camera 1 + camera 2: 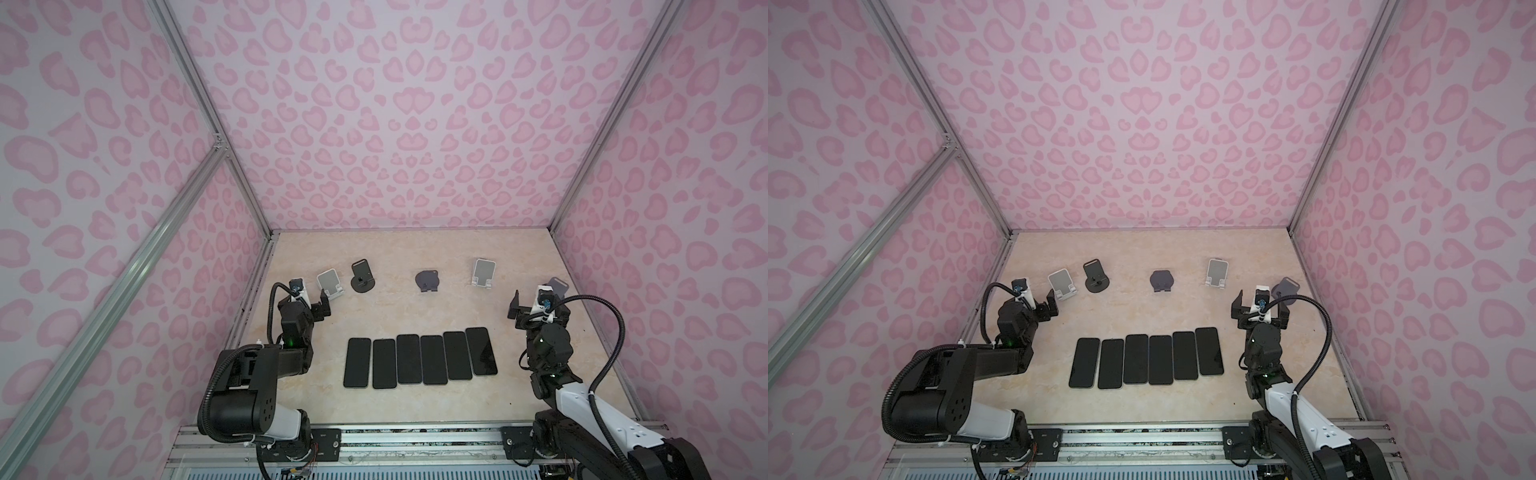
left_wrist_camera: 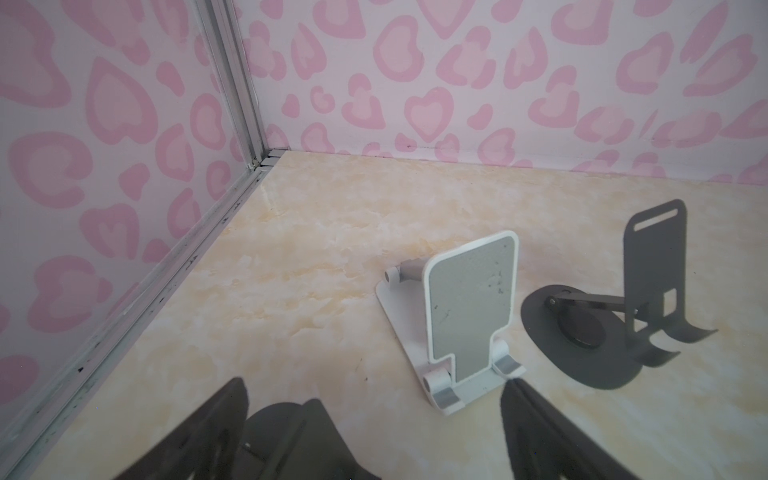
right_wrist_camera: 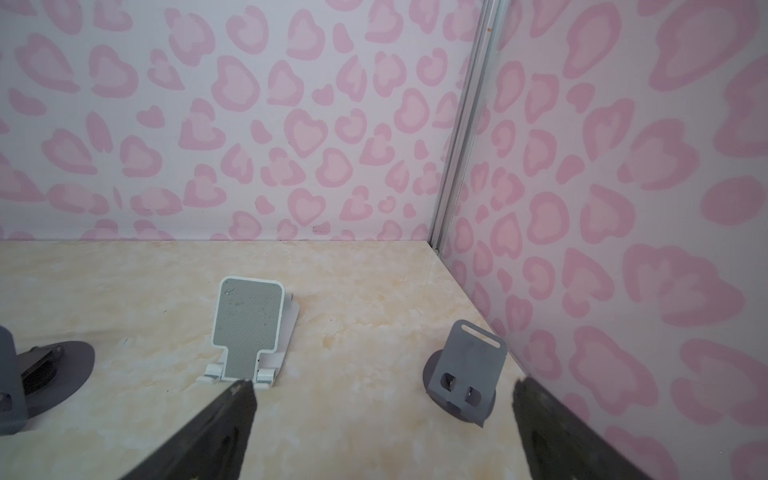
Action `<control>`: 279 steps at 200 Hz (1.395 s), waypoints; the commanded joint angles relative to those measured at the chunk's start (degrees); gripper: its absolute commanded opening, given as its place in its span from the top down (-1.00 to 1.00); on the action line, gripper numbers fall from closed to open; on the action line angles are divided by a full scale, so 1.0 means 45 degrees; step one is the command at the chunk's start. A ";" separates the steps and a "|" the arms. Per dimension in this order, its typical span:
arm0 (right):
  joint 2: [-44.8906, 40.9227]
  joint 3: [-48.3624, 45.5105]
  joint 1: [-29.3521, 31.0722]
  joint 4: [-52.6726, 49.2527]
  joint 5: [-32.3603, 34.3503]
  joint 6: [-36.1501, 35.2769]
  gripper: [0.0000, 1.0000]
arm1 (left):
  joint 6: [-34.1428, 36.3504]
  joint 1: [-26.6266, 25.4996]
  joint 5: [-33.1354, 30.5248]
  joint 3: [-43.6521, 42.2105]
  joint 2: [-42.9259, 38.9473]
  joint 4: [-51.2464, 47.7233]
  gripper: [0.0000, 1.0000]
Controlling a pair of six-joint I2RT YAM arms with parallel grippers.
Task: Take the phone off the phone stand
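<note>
Several black phones [image 1: 432, 359] lie flat, side by side, in a row on the table's near half in both top views. No phone rests on any phone stand in view. My left gripper [image 1: 318, 309] hovers open just in front of a bare white phone stand [image 2: 469, 316], with nothing between its fingers [image 2: 232, 403]. My right gripper [image 1: 1261, 309] is open and holds nothing, between another bare white stand [image 3: 249, 328] and a grey stand [image 3: 469, 365] by the right wall.
A black stand [image 1: 362, 276] and a dark round stand [image 1: 427, 280] stand along the back row between the white ones. Pink patterned walls with metal frame rails [image 2: 232, 104] close in the table on three sides.
</note>
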 commanded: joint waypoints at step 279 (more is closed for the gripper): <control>0.8367 0.2320 -0.1864 0.3189 -0.1974 0.2020 -1.00 | -0.0006 -0.0002 0.0118 0.0100 0.0058 0.0228 -0.95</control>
